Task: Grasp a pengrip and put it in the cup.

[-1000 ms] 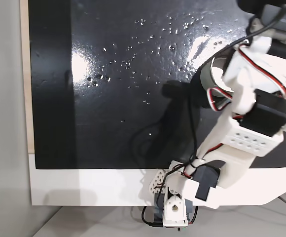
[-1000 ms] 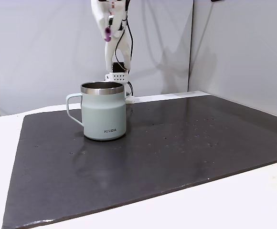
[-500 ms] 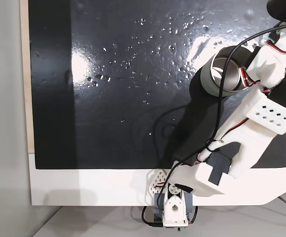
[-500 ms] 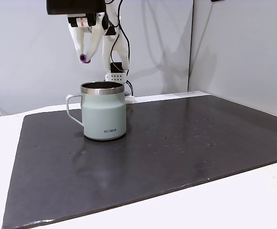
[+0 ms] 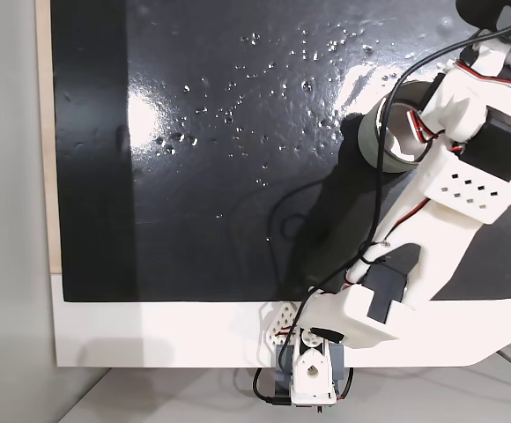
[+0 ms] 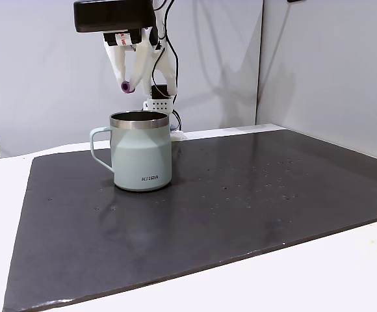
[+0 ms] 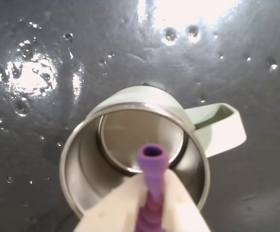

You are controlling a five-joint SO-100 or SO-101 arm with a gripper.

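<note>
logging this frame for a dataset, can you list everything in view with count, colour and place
Small ribbed purple pengrip: one, purple, pinched between the gripper fingers, above the cup's mouth in the wrist view; also seen above the cup in a fixed view.
Round steel cup with pale grey-green outer wall: one, shiny metal inside, loop handle on its side, upright on the mat, nothing seen inside.
Dark grey glossy mat: one, covers most of the table, dotted with small droplets.
White table: one, white, under the mat.
Pale wall panels: behind the table.
White robot arm with black motors: one, reaches from the table edge over to the cup.
Gripper: one, white fingers, shut on the pengrip.
</note>
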